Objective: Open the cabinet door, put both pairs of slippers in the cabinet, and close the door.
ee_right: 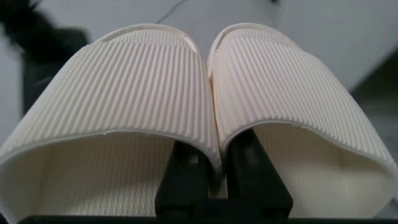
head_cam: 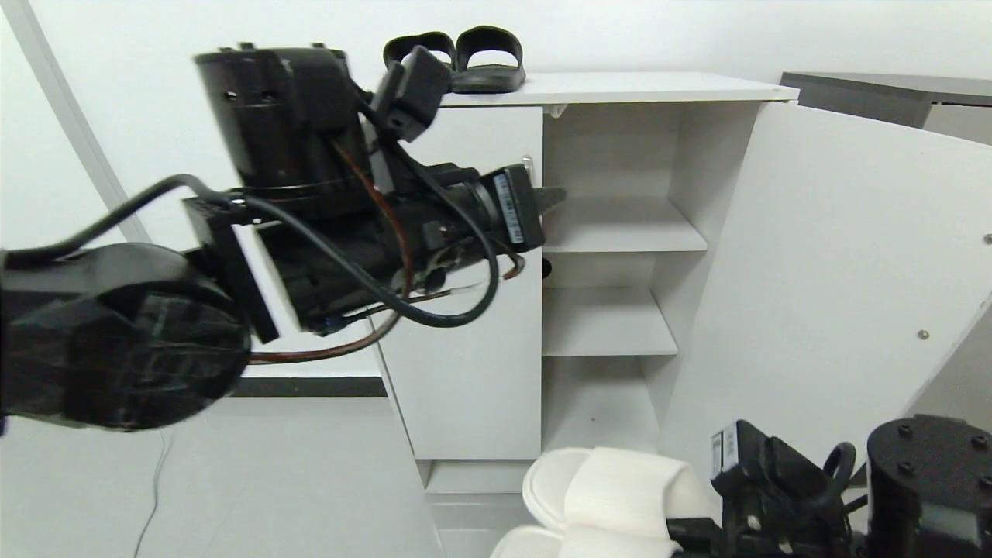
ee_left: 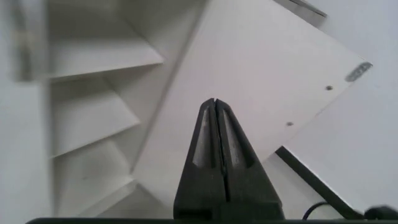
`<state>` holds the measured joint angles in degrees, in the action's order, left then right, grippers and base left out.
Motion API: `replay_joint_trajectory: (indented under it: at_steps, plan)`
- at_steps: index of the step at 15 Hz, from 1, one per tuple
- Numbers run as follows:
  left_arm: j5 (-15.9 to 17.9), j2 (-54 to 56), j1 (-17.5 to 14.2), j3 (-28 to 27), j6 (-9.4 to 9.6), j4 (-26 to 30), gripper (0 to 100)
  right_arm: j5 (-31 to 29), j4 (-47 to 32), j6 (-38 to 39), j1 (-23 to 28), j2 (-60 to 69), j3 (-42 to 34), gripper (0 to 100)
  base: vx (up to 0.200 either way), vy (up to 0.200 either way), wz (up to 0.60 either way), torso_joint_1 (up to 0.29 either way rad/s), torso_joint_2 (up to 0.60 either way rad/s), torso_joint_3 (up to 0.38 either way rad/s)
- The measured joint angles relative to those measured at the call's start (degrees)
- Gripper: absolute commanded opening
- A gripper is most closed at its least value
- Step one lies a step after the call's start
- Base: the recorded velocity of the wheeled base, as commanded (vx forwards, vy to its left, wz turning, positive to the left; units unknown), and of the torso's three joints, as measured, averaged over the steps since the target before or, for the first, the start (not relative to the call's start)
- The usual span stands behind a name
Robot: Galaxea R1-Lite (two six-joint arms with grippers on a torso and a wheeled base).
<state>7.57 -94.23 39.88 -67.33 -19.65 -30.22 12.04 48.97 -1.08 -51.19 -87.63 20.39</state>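
Observation:
A white cabinet (head_cam: pixel 620 87) stands ahead with its right door (head_cam: pixel 821 294) swung wide open and its left door (head_cam: pixel 465 364) closed. Bare shelves (head_cam: pixel 620 229) show inside. A black pair of slippers (head_cam: pixel 457 58) rests on the cabinet top. My left gripper (head_cam: pixel 554 198) is shut with nothing in it and hovers at the front of the opening, level with the upper shelf; its fingers (ee_left: pixel 214 124) are pressed together. Low in front of the cabinet, my right gripper (ee_right: pixel 214 180) is shut on the white pair of slippers (head_cam: pixel 612 492), pinching their inner sides together under the ribbed straps (ee_right: pixel 143 81).
A grey piece of furniture (head_cam: pixel 891 89) stands behind the open door at the right. Light floor (head_cam: pixel 294 480) spreads to the left of the cabinet, with a thin cable (head_cam: pixel 155 480) on it and a dark baseboard (head_cam: pixel 310 386) along the wall.

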Motion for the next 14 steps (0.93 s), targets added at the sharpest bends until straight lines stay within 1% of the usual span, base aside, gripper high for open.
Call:
replay_joint_trajectory:
  at_steps: [2, 3, 4, 5, 6, 7, 8, 9, 10, 11, 12, 14]
  plan:
    - [-0.1, 6.1, -2.7, 3.5, 1.73, 3.8, 0, -9.4, 0.2, 1.4, 0.9, -2.5, 3.1, 0, 0.0, 0.0, 0.0, 0.0, 0.0, 0.0]
    - [-0.4, 10.2, -3.9, 5.6, 3.16, 6.4, 0, -15.4, 0.4, 1.7, 1.1, -4.5, 5.1, 0, 0.0, 0.0, 0.0, 0.0, 0.0, 0.0]
    - [-1.8, 14.7, -5.0, 7.8, 4.49, 9.1, 0, -21.4, 1.1, 2.4, 1.2, -6.5, 7.6, 0, 0.0, 0.0, 0.0, 0.0, 0.0, 0.0]
    - [-3.5, 18.5, -5.8, 9.9, 5.49, 11.5, 0, -25.0, 1.5, 3.2, 1.3, -8.3, 9.7, 0, 0.0, 0.0, 0.0, 0.0, 0.0, 0.0]
    - [-6.4, 22.7, -6.4, 12.6, 6.61, 13.3, 0, -28.1, 1.5, 3.8, 1.3, -10.0, 11.4, 0, 0.0, 0.0, 0.0, 0.0, 0.0, 0.0]
    - [-10.3, 26.9, -6.8, 15.6, 7.61, 14.4, 0, -32.2, 1.6, 4.4, 1.3, -11.7, 13.3, 0, 0.0, 0.0, 0.0, 0.0, 0.0, 0.0]
    - [-14.1, 30.3, -7.1, 18.8, 8.22, 14.9, 0, -35.7, 1.5, 4.7, 1.5, -13.5, 15.1, 0, 0.0, 0.0, 0.0, 0.0, 0.0, 0.0]
    - [-17.6, 34.1, -8.1, 23.2, 8.87, 15.5, 0, -40.2, 1.5, 4.9, 2.0, -15.5, 16.7, 0, 0.0, 0.0, 0.0, 0.0, 0.0, 0.0]
    - [-19.5, 36.8, -10.3, 26.5, 9.69, 15.8, 0, -43.5, 1.6, 5.0, 2.4, -17.1, 18.1, 0, 0.0, 0.0, 0.0, 0.0, 0.0, 0.0]
    - [-21.9, 39.8, -13.6, 30.4, 11.06, 15.8, 0, -45.7, 1.9, 5.2, 3.0, -18.8, 19.5, 0, 0.0, 0.0, 0.0, 0.0, 0.0, 0.0]
    - [-24.9, 42.9, -16.9, 34.9, 12.29, 15.9, 0, -46.3, 2.3, 5.4, 3.6, -19.9, 20.4, 0, 0.0, 0.0, 0.0, 0.0, 0.0, 0.0]
    - [-28.0, 49.6, -22.2, 42.4, 13.08, 16.0, 0, -46.5, 2.4, 5.4, 4.1, -21.0, 20.9, 0, 0.0, 0.0, 0.0, 0.0, 0.0, 0.0]
